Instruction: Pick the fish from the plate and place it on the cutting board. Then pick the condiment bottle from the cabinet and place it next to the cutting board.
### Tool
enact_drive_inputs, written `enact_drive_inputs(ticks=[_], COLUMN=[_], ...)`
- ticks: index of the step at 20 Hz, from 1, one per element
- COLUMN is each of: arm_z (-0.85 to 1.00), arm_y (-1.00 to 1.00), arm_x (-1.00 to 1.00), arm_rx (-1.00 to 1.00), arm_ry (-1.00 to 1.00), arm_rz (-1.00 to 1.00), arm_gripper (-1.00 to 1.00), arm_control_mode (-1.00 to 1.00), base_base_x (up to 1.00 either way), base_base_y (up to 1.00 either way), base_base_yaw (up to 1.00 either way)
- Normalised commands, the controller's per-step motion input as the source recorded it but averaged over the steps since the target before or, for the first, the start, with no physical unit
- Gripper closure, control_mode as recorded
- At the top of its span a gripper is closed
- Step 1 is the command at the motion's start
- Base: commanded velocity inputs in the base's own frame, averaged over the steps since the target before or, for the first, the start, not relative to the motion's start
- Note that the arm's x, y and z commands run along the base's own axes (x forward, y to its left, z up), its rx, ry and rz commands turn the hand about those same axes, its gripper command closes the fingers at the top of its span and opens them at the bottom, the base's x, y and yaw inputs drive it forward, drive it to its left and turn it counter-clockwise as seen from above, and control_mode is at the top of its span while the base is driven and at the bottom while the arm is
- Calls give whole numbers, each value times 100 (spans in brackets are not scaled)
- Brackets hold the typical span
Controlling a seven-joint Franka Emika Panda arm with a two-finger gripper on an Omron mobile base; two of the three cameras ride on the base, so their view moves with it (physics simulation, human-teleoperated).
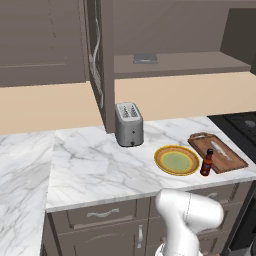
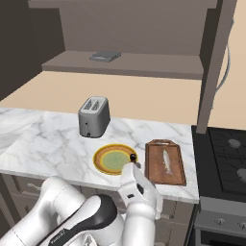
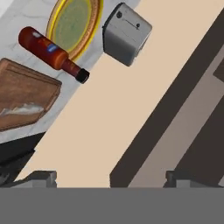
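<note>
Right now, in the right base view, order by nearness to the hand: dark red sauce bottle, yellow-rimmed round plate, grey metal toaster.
1. Dark red sauce bottle, just beyond the hand.
2. Yellow-rimmed plate, to its left.
3. Grey toaster, far back-left.

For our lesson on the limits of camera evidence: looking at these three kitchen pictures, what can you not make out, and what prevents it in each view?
- Condiment bottle, right base view: the robot's arm covers all but its cap.
- Cutting board, hand view: cut off by the left edge, so the fish shows only partly.
- Flat grey object on the shelf, left base view: too small to identify.
- Gripper, hand view: only fingertips rise above the bottom band.
</note>
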Motion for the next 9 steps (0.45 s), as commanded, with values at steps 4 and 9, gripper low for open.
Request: enact_drive_inputs(ticks=[4, 9], arm_z=[59, 67], arm_y=[0, 0], arm_x=[-48, -50], arm_rx=[-11, -15], arm_ry=[-11, -11], arm_rz=[-2, -1], arm_gripper=[-100, -100], arm_control_mode=[-100, -100], base_base_x=[0, 0], base_base_y=[0, 0], base_base_yaw=[0, 0])
